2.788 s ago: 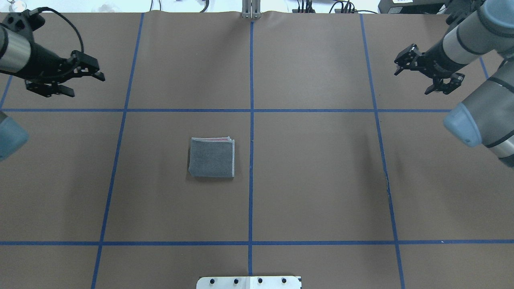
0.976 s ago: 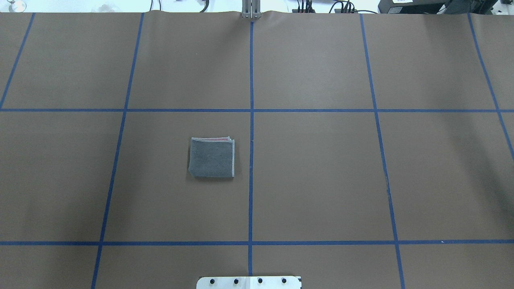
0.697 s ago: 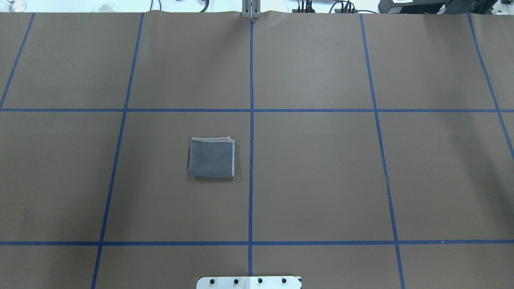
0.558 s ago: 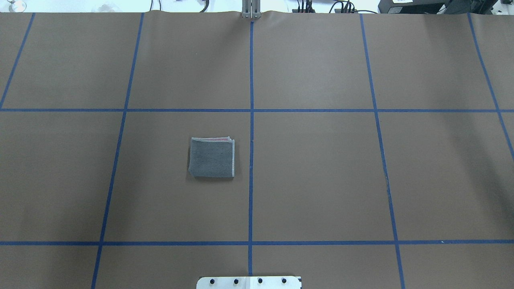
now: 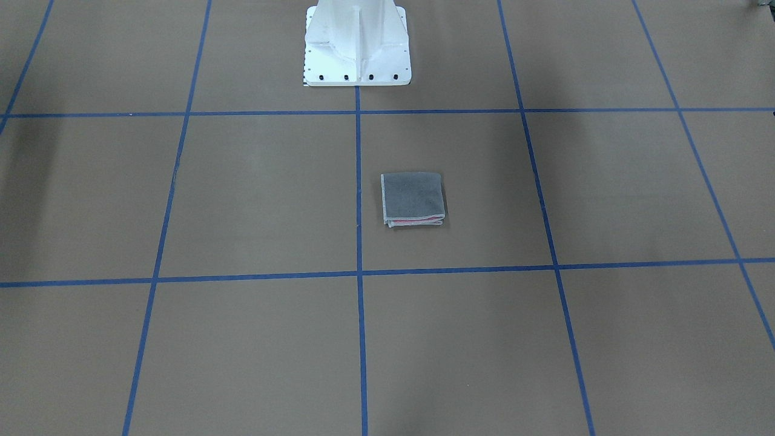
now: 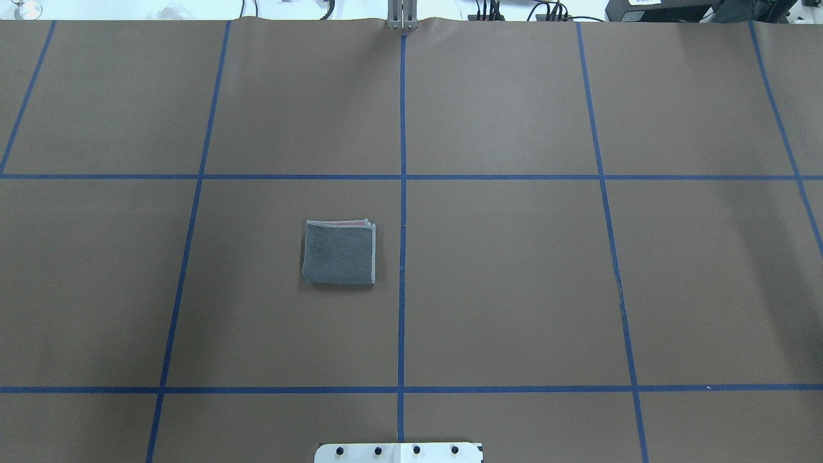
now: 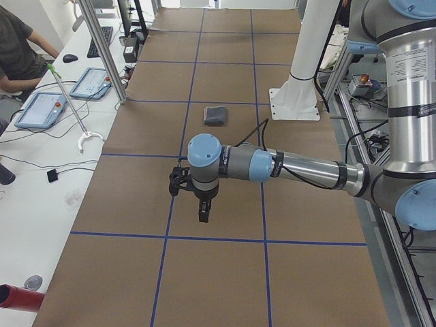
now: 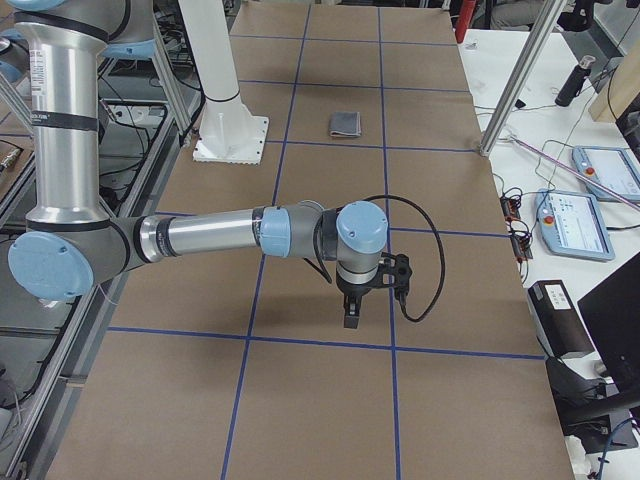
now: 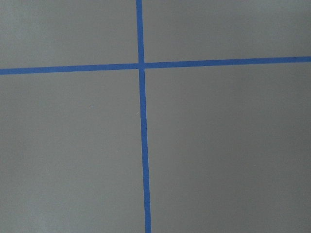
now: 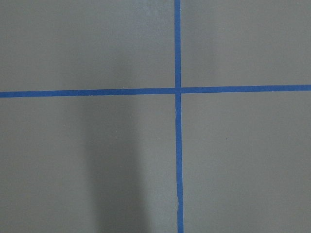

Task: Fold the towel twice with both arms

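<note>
Arms (image 7: 306, 170) only in side views

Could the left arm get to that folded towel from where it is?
Probably yes. The towel lies by itself on the table, and nothing stands between it and the left arm, though the arm is well away from it.

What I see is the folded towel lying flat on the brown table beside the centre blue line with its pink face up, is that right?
Not quite: the upward face is dark grey, not pink. The overhead exterior view shows the folded towel lying flat on the brown table beside the centre blue line, dark grey face up, pink showing only along one edge.
</note>
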Robot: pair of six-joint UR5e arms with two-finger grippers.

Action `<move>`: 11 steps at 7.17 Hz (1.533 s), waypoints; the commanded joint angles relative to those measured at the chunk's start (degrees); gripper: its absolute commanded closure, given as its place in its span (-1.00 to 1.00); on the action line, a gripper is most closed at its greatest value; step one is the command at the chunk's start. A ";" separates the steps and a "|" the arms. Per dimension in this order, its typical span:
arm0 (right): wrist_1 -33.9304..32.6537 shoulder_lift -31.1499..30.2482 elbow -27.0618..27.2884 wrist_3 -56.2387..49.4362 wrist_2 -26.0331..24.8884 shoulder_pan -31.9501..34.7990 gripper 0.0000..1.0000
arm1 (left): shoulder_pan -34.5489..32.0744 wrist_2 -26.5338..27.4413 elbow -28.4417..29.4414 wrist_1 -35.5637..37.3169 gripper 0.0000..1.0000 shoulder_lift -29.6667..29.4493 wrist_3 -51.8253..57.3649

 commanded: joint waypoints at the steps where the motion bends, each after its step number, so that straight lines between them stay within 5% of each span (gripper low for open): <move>1: 0.41 -0.53 0.34 -0.25 -0.09 -1.06 -1.00 | -0.17 0.00 0.69 -0.10 -1.00 0.42 0.25; 3: 0.14 0.17 0.34 0.54 -4.80 -5.27 -1.00 | -0.17 0.09 0.60 -0.10 -1.00 1.47 0.25; 11: 0.23 -0.09 1.30 0.45 -5.54 -6.61 -1.00 | -0.08 0.09 0.69 -0.01 -1.00 0.86 -0.19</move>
